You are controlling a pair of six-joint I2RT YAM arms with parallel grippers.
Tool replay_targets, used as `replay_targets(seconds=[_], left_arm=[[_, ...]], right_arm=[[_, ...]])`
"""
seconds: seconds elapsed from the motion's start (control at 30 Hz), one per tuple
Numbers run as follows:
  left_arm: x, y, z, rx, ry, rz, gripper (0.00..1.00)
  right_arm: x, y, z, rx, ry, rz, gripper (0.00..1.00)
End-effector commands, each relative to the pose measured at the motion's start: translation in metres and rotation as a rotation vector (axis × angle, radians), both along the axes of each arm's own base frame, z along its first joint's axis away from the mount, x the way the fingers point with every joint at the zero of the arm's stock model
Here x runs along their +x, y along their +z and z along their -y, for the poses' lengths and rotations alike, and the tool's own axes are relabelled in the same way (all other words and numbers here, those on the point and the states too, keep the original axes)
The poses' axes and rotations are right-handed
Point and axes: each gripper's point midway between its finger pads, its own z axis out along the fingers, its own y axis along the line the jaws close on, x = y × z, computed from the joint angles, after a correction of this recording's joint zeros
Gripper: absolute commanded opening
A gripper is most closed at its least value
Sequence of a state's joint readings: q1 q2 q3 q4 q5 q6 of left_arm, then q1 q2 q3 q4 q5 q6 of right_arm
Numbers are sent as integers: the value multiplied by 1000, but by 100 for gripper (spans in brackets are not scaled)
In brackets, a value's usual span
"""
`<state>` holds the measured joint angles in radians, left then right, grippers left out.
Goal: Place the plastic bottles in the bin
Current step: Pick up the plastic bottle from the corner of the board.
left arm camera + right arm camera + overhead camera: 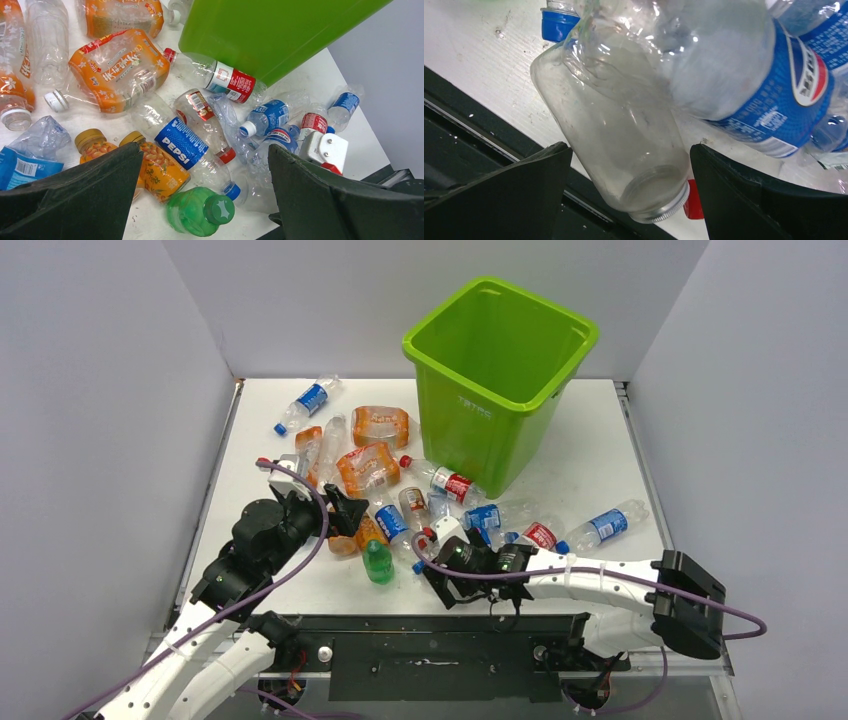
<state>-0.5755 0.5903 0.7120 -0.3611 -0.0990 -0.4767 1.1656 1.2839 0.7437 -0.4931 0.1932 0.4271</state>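
Overhead, the plastic bottles [375, 475] lay strewn on the table [600, 470], left of & in front of the upright bin [470, 425]. Left end effector [202, 157] hung wide open above a Pepsi bottle [182, 142] & 1 small green bottle [197, 212]. Right end effector [630, 150], jaws also wide, had 1 clear bottle [624, 135] btwn its fingers near the table's front edge.

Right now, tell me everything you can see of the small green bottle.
The small green bottle is translucent green plastic, stubby, with its green cap on. It sits on the white table at the pile's near edge, beside an orange-labelled bottle and the Pepsi bottle's capped end. Nothing grips it.
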Motion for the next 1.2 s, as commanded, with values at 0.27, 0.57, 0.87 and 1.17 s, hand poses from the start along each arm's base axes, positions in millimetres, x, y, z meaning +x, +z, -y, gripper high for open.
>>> replay_targets(seconds=[0.27, 0.57, 0.87, 1.17], left_arm=[[1, 20, 4, -29, -20, 69, 96], [1, 20, 3, -28, -14, 70, 96], [0, 23, 3, -40, -17, 85, 96], [0, 23, 3, -42, -20, 85, 96]], right_arm=[[7, -14, -9, -15, 22, 0, 90], [6, -6, -15, 8, 55, -1, 80], [2, -9, -18, -7, 80, -28, 94], [2, -28, -24, -31, 85, -56, 98]])
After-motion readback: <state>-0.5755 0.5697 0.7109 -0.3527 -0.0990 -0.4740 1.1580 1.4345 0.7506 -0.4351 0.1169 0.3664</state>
